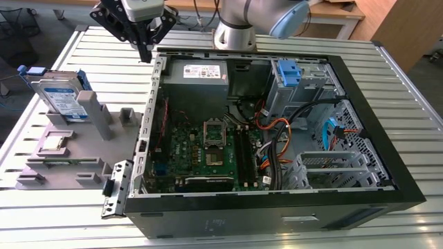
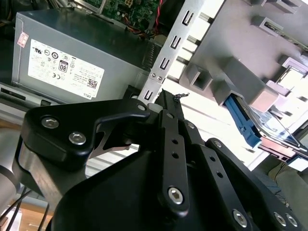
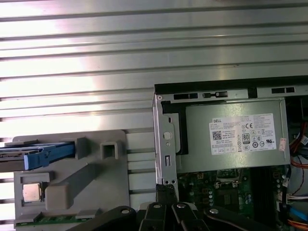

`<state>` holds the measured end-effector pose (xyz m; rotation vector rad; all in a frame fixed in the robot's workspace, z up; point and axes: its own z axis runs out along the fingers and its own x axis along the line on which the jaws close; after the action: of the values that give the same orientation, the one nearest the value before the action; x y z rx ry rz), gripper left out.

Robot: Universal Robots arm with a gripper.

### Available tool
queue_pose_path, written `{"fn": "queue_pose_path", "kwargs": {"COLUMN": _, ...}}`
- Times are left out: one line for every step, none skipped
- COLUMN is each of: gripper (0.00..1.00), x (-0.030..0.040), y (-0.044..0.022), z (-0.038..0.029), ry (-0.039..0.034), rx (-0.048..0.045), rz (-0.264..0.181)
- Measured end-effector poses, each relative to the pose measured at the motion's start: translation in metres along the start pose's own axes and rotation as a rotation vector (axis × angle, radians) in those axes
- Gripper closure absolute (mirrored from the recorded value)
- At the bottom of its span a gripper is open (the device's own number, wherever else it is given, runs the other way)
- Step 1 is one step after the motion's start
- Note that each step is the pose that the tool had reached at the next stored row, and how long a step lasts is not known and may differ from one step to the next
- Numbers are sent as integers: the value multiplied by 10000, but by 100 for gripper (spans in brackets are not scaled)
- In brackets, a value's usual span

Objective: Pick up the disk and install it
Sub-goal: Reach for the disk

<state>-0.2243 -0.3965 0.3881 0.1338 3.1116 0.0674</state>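
At the upper left of the exterior view, the gripper [image 1: 145,55] hangs over the slatted metal desk [image 1: 62,228], just outside the far corner of the open computer case [image 1: 242,220]; its fingers [image 2: 171,139] are drawn together at the tips and hold nothing. In both wrist views the gripper's tip [image 2: 165,95] [image 3: 166,190] sits close beside the case's perforated metal edge strip [image 2: 166,48]; whether the two touch cannot be told. The grey power supply [image 1: 201,72] [image 3: 231,137] lies inside the case just past that strip; the green motherboard [image 1: 207,150] fills the case floor below it in the frame. The disk [image 1: 61,98] stands on edge in a grey holder [image 1: 90,150] at the exterior view's left, outside the case and well apart from the gripper; its white-and-blue label faces the camera and its blue frame shows along the edges. The wrist views show the disk [image 2: 276,131] [image 3: 33,155] in the same holder. A small square chip [image 1: 55,142] [image 3: 31,192] lies flat in a recess of the holder, near the disk.
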Motion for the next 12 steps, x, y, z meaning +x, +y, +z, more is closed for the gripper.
{"fn": "queue_pose_path", "kwargs": {"gripper": 89, "x": 7, "y": -1, "z": 0, "ry": 0, "rx": 0, "rz": 3}}
{"fn": "queue_pose_path", "kwargs": {"gripper": 89, "x": 15, "y": -1, "z": 0, "ry": 0, "rx": 1, "rz": 6}}
{"fn": "queue_pose_path", "kwargs": {"gripper": 89, "x": 22, "y": -2, "z": 0, "ry": 0, "rx": 0, "rz": 9}}
{"fn": "queue_pose_path", "kwargs": {"gripper": 89, "x": 29, "y": -2, "z": 0, "ry": 0, "rx": 1, "rz": 11}}
{"fn": "queue_pose_path", "kwargs": {"gripper": 89, "x": 37, "y": -3, "z": 0, "ry": 0, "rx": 0, "rz": 13}}
{"fn": "queue_pose_path", "kwargs": {"gripper": 89, "x": 44, "y": -4, "z": 0, "ry": -1, "rx": 1, "rz": 16}}
{"fn": "queue_pose_path", "kwargs": {"gripper": 89, "x": 52, "y": -4, "z": 0, "ry": -1, "rx": 1, "rz": 18}}
{"fn": "queue_pose_path", "kwargs": {"gripper": 89, "x": 59, "y": -5, "z": 0, "ry": -1, "rx": 1, "rz": 19}}
{"fn": "queue_pose_path", "kwargs": {"gripper": 89, "x": 66, "y": -5, "z": 0, "ry": -1, "rx": 1, "rz": 22}}
{"fn": "queue_pose_path", "kwargs": {"gripper": 89, "x": 74, "y": -6, "z": 0, "ry": -1, "rx": 1, "rz": 23}}
{"fn": "queue_pose_path", "kwargs": {"gripper": 89, "x": 81, "y": -6, "z": 0, "ry": -1, "rx": 1, "rz": 26}}
{"fn": "queue_pose_path", "kwargs": {"gripper": 89, "x": 88, "y": -7, "z": 1, "ry": -1, "rx": 1, "rz": 27}}
